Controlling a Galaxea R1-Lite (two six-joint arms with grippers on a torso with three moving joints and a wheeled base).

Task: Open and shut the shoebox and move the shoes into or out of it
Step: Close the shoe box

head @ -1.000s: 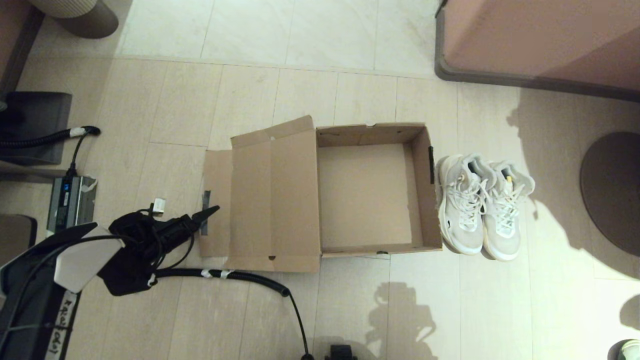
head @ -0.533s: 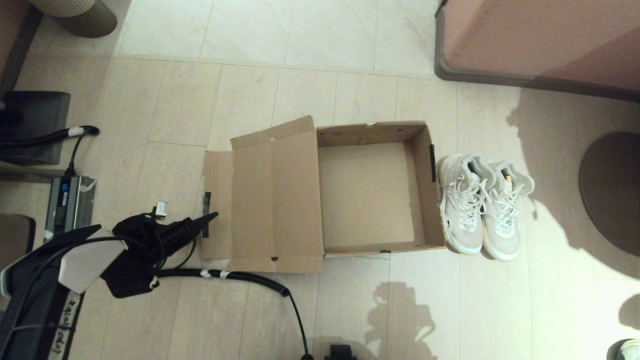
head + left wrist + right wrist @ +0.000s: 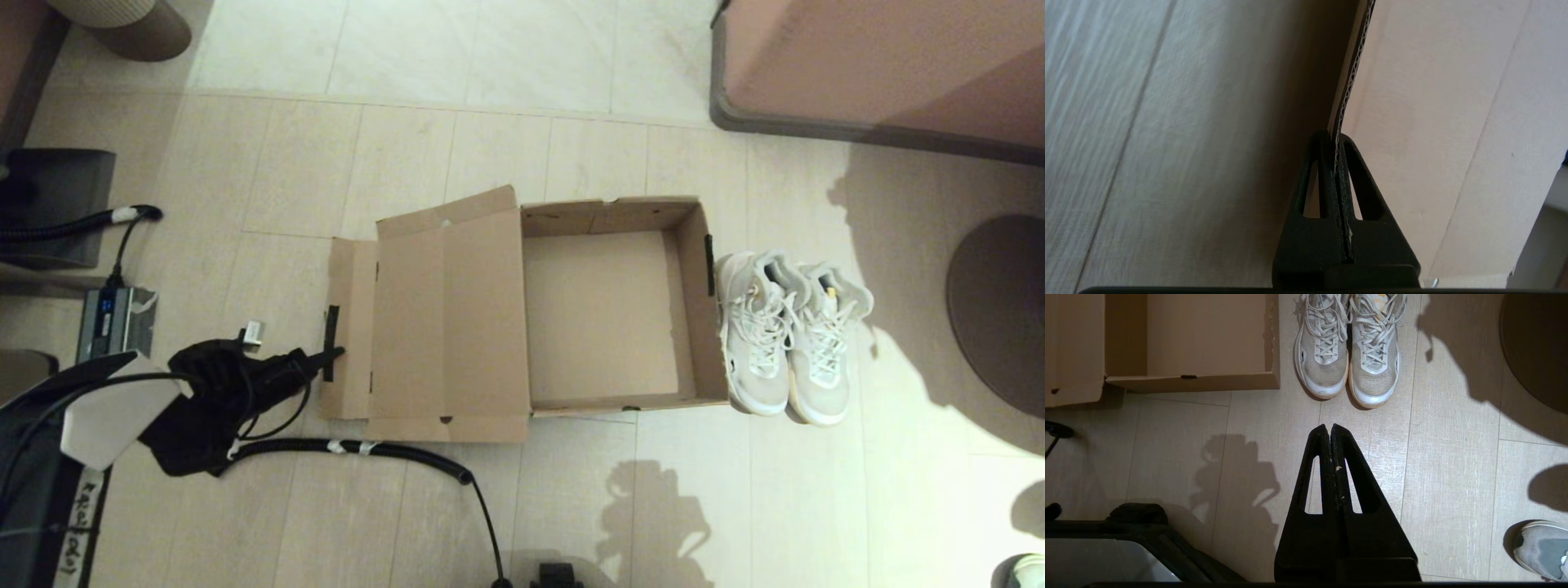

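Shoebox (image 3: 608, 314): sitting open on the floor (image 3: 490, 147), nothing lying inside it; lid (image 3: 445, 318) folded back toward the left hand, its outer flap (image 3: 347, 327) tilting up off the floor.
Shoes (image 3: 788, 335): standing side by side on the floor, outside the shoebox, just beside the wall farthest from the left hand; in the right wrist view they are lying just ahead of the right hand's fingertips, apart from them.
Left hand (image 3: 336, 353): fingers pressing together on the edge of the lid's flap, beside the dark tape strip (image 3: 331, 343); the left wrist view shows the corrugated edge pinched between the two pads.
Right hand (image 3: 1329, 430): hanging over bare floor, fingers closed on each other, holding nothing.
Change from half a second ago: flap is rising and drawing away from the box; left hand is pulling back slightly with it; shoes are sitting where they were.
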